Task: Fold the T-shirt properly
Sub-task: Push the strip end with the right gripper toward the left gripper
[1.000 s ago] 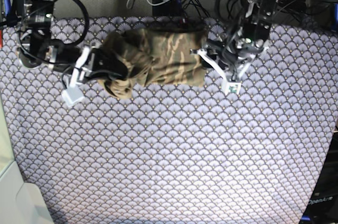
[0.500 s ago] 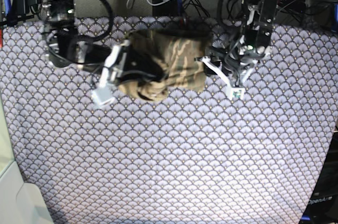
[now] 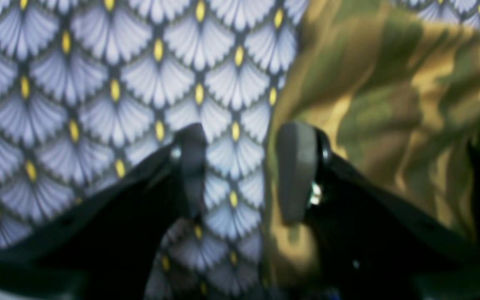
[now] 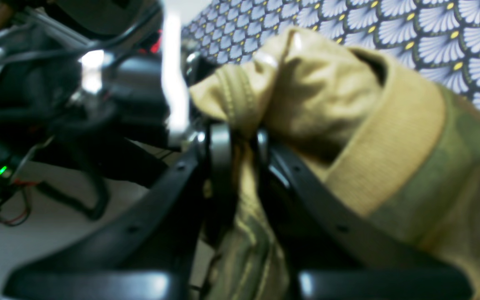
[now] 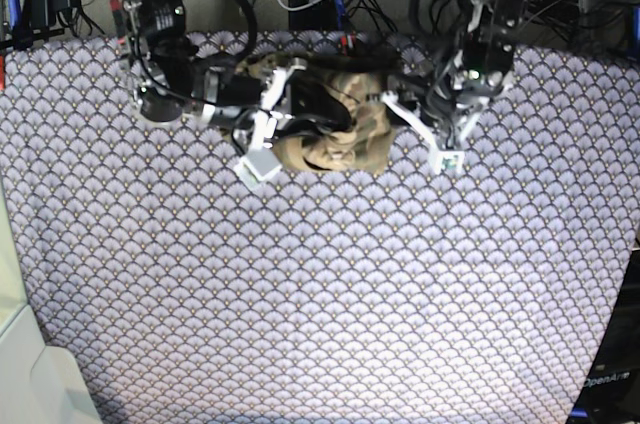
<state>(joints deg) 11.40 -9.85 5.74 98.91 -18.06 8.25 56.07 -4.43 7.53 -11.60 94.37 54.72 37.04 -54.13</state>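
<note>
The camouflage T-shirt (image 5: 345, 134) lies bunched near the far edge of the worktop, on the purple scallop-patterned cloth (image 5: 320, 284), with one arm on each side of it. The right gripper (image 4: 240, 150) has its fingers (image 4: 219, 146) pressed together on a tan fold of the T-shirt (image 4: 348, 125); the cloth bulges above them and hangs down between them. In the base view this gripper (image 5: 300, 129) reaches over the shirt from the left, covering part of it. The left gripper (image 3: 244, 171) sits at the shirt's right edge with its fingers (image 3: 294, 171) parted and nothing between them but patterned cloth (image 3: 98, 83); one finger lies just at the hem of the T-shirt (image 3: 390, 104). In the base view it (image 5: 430, 139) sits low beside the shirt.
</note>
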